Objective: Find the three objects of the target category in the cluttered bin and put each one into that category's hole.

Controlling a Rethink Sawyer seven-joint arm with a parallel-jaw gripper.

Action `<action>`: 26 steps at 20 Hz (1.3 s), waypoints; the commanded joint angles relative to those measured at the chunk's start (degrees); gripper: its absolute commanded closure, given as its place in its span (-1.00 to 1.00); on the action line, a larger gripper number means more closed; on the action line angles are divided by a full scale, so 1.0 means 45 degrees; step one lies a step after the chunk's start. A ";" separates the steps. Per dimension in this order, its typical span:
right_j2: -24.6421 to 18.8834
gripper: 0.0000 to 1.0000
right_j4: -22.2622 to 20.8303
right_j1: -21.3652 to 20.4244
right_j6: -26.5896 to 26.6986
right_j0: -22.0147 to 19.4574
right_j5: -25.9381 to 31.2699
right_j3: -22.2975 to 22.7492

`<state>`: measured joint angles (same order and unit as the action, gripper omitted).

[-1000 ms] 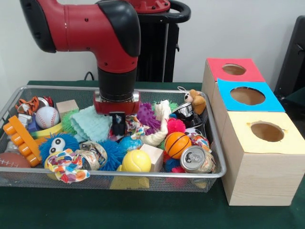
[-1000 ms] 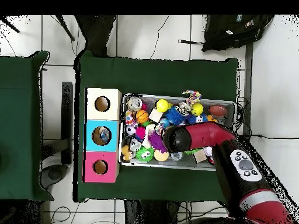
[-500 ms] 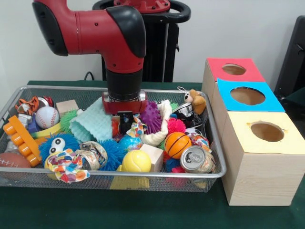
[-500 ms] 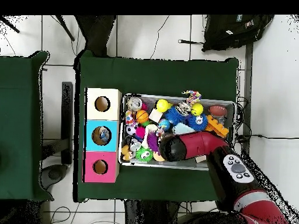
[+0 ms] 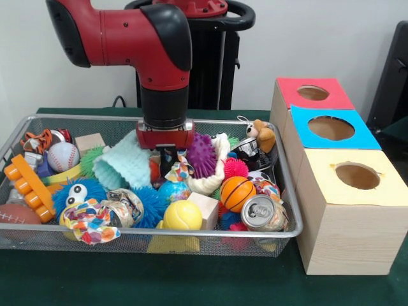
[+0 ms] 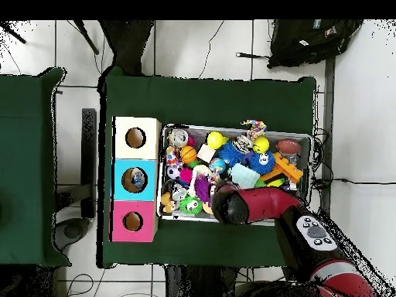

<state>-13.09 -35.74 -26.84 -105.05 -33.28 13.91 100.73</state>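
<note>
The red and black arm's gripper [image 5: 167, 155] hangs low among the toys in the wire mesh bin [image 5: 288, 191], beside the purple spiky ball [image 5: 201, 155]; whether it grips anything I cannot tell. The wooden box with red, blue and yellow-topped holes [image 5: 331, 191] stands alongside, so sorting seems mostly ahead

Cluttered wire bin [image 5: 290, 210], three holed boxes [image 5: 347, 210] beside

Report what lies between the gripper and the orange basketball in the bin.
The gripper sits low in the bin. A white toy and a purple spiky ball lie between it and the orange basketball.
</note>
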 commanded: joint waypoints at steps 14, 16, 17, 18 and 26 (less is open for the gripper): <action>0.0427 1.00 0.1323 0.1839 -0.1694 -0.0163 -0.0666 0.3356; 0.0358 1.00 0.1501 0.1912 -0.1643 -0.0080 -0.0693 0.3342; 0.0465 1.00 0.1543 0.1934 -0.1700 0.0086 -0.0765 0.3304; 0.0571 1.00 0.1585 0.1956 -0.1757 0.0251 -0.0836 0.3267; 0.2071 1.00 0.1644 0.2346 -0.1817 0.1312 -0.2004 0.2634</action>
<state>-6.70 -27.55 -25.44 -105.05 -29.89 0.85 105.12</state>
